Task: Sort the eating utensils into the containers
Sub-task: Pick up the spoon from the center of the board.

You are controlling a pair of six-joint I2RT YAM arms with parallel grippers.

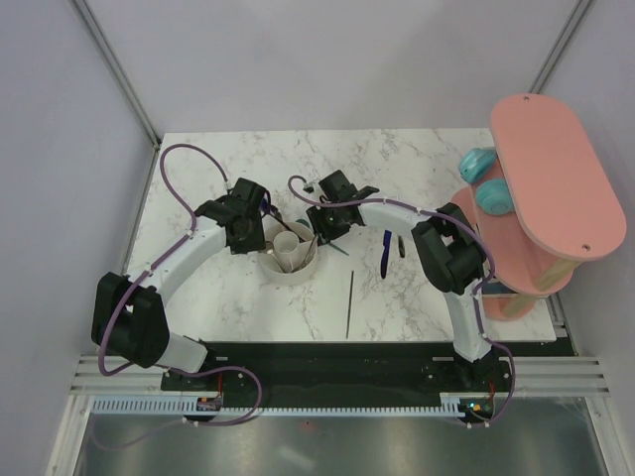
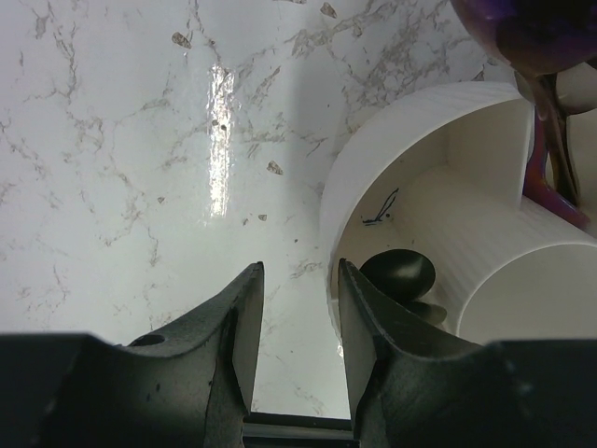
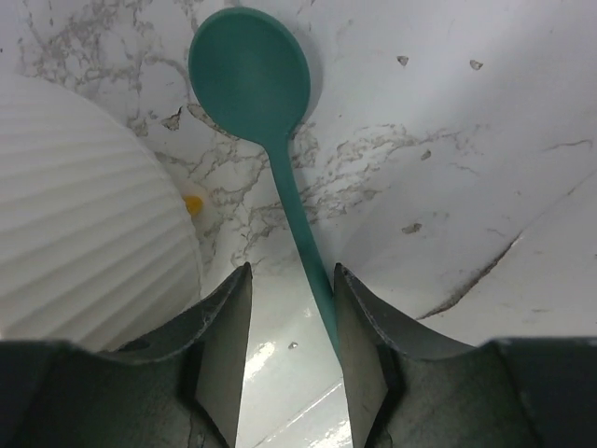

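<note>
The white round holder [image 1: 290,278] stands a little left of the middle of the marble surface [image 1: 218,169]; the left tool [image 2: 298,280] hangs at its left wall, jaws apart with only bare surface between them, one of them just beside the holder's rim; a black spoon bowl [image 2: 396,273] lies in the nearest section; a purple utensil [image 2: 539,177] stands deeper in, in which section I cannot tell. The right tool [image 3: 291,275] sits low at the holder's right side, jaws open and clamping nothing; a teal spoon [image 3: 250,70] lies flat on the surface, its handle running between them, close against one. A blue-handled utensil [image 1: 384,255] lies further toward the right edge; a thin dark stick [image 1: 349,302] lies toward the near edge.
</note>
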